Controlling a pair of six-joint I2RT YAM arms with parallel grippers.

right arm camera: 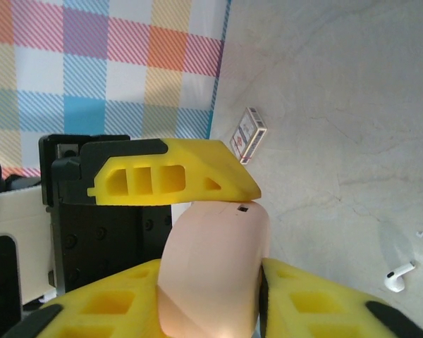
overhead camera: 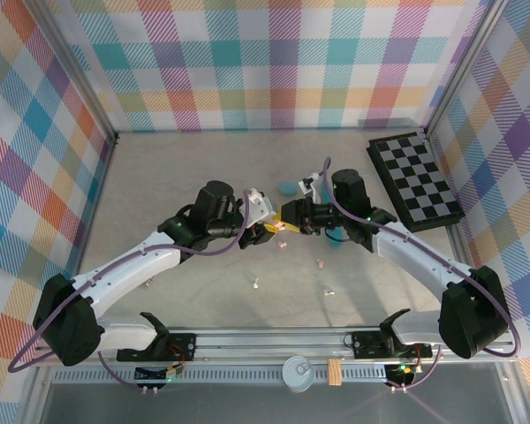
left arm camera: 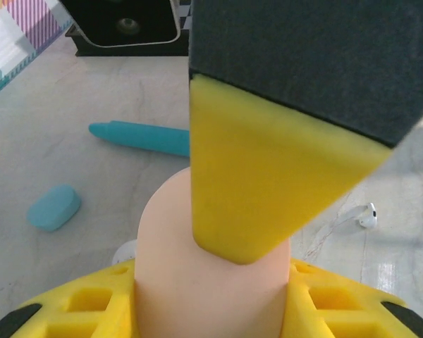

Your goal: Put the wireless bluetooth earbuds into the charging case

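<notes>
A pale pink oval charging case is held above the middle of the table, with a gripper on each side. My left gripper is part open around it, its yellow fingers at each flank. From the opposite side my right gripper is shut on the same case; one of its fingers crosses the left wrist view. In the top view the two grippers meet tip to tip. Tiny earbuds lie loose on the table: a white earbud, a pink earbud, another white earbud.
A teal stick and a light blue case lie on the table beyond the grippers. A folded chessboard rests at the back right. A small card box lies near the plaid wall.
</notes>
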